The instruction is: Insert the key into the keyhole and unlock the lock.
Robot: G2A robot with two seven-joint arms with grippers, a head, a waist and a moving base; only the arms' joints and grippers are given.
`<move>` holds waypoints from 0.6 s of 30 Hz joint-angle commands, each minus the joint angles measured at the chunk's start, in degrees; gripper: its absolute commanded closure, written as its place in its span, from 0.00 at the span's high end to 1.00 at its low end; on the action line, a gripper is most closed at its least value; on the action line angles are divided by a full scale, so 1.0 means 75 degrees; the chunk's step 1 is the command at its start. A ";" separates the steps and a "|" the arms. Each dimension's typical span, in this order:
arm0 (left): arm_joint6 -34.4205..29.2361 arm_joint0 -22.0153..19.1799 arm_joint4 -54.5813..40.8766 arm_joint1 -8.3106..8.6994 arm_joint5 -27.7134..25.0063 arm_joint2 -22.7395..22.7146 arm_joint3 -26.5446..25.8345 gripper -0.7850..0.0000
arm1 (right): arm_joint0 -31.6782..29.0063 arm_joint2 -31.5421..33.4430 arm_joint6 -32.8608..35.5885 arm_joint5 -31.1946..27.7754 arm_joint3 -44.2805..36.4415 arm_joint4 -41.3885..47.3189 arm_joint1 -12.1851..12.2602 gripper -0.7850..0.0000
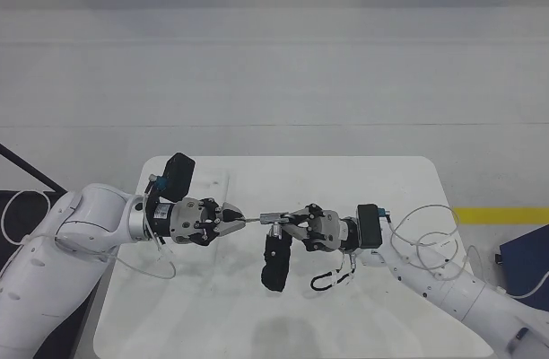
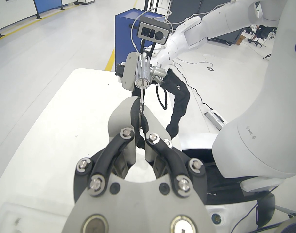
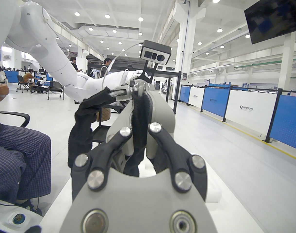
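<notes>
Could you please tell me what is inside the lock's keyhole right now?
The key, held in the left gripper, has its tip in the keyhole. How deep the blade goes is hidden by the lock.

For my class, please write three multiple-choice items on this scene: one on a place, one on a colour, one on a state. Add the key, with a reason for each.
1. Where is the lock?
A. Lying on the table
B. Held above the table in the right gripper
C. On the floor

2. What colour is the sleeved cable hanging from the lock?
A. Black
B. Red
C. Yellow

3. How is the left gripper?
A. Wide open and empty
B. Shut on the key
C. Shut on the sleeved cable

Key: 1 B, the lock sits between that gripper's fingers, off the tabletop. 2 A, the sleeve is black along its whole length. 3 B, the pads pinch the key, whose tip meets the lock's face.
</notes>
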 commanded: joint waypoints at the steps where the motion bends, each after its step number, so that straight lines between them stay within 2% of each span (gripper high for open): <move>1: -0.0038 -0.0054 -0.0059 0.0006 0.0000 0.0030 0.0015 0.00 | 0.0000 0.0001 -0.0002 0.0000 0.0001 0.0002 0.0001 0.00; 9: -0.0177 -0.0174 -0.0231 0.0035 0.0000 0.0108 0.0077 0.00 | -0.0167 0.0352 0.0788 -0.0336 -0.0304 -0.0312 0.0002 0.00; 18: -0.0218 -0.0291 -0.0258 0.0041 0.0000 0.0223 0.0154 0.00 | -0.0314 0.0724 0.1227 -0.0875 -0.0438 -0.0748 -0.0059 0.00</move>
